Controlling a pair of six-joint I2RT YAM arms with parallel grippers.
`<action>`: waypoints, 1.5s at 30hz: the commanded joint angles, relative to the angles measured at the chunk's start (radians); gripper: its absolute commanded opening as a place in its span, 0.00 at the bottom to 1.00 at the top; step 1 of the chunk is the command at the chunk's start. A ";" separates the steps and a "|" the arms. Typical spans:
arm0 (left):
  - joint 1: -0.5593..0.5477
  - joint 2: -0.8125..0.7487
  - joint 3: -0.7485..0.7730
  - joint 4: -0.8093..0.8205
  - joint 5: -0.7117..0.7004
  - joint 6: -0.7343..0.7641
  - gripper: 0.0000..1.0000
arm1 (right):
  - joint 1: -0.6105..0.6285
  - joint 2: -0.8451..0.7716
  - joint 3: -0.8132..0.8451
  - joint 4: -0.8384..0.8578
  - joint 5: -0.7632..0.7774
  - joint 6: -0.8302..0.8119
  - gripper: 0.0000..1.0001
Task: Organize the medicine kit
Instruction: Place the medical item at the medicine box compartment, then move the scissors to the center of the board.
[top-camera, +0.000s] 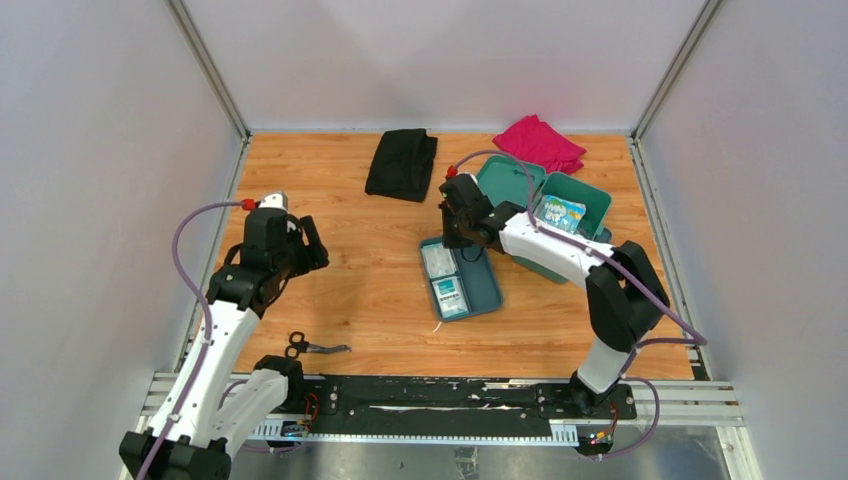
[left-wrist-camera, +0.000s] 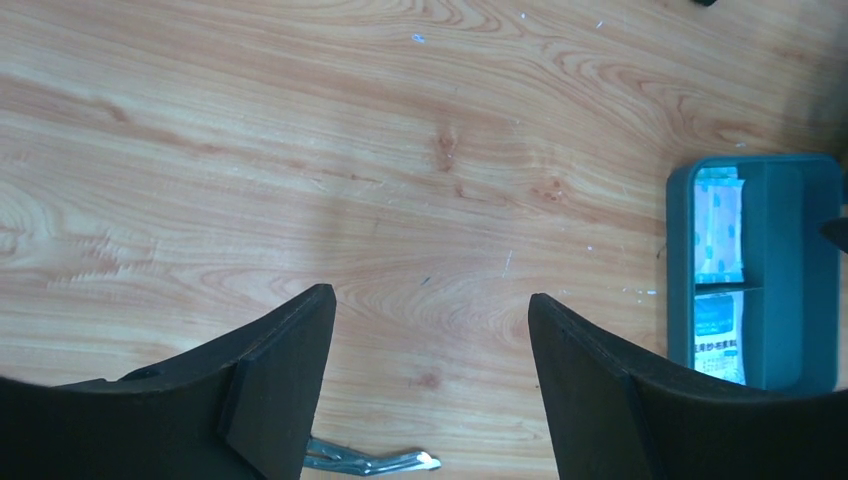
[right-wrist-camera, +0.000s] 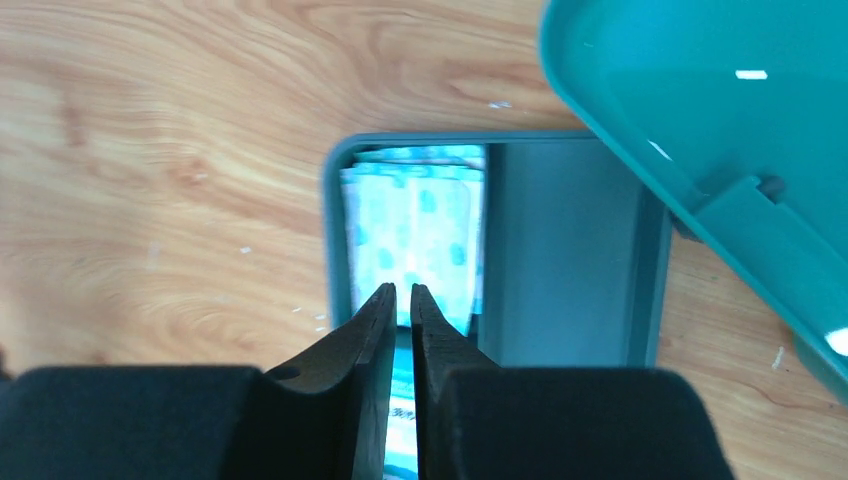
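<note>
**Ana:** Where is the medicine kit (top-camera: 590, 196)?

**Ben:** On the right rear part of the table (top-camera: 350, 290), standing open. Its lid (top-camera: 505, 178) is thrown back toward the far left. A blue-printed packet (top-camera: 560, 212) lies inside the box.

**Ana:** And the inner tray (top-camera: 487, 290)?

**Ben:** It is out of the box, flat on the wood just beside the box's near-left side. I cannot tell whether the two touch. Two packets lie along the tray's left side. The far one is a blue-patterned packet (top-camera: 438, 262), and the near one is a labelled packet (top-camera: 450, 297).

**Ana:** What is the right gripper (top-camera: 450, 238) doing?

**Ben:** It hangs over the far end of the tray, above the patterned packet. In the right wrist view its fingers are almost together, with only a thin slit between them. Nothing shows clamped in that slit.

**Ana:** And the left gripper (left-wrist-camera: 430, 295)?

**Ben:** It is well apart from the kit, over bare wood on the left side. Its fingers are spread wide and hold nothing.

**Ana:** Anything else on the table?

**Ben:** Scissors (top-camera: 315, 347) lie near the front edge, in front of the left arm. At the back, a black cloth (top-camera: 402, 163) lies left of the lid. A pink cloth (top-camera: 540, 142) lies just behind the lid.
</note>
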 joint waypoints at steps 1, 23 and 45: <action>0.006 -0.088 0.054 -0.065 -0.050 -0.067 0.77 | 0.066 -0.059 -0.023 0.048 -0.066 -0.031 0.18; -0.016 -0.212 0.387 -0.375 -0.132 -0.103 0.80 | 0.577 0.308 0.232 0.260 -0.220 -0.364 0.52; -0.083 -0.196 0.540 -0.423 -0.293 -0.082 0.83 | 0.675 0.535 0.417 0.200 -0.094 -0.558 0.64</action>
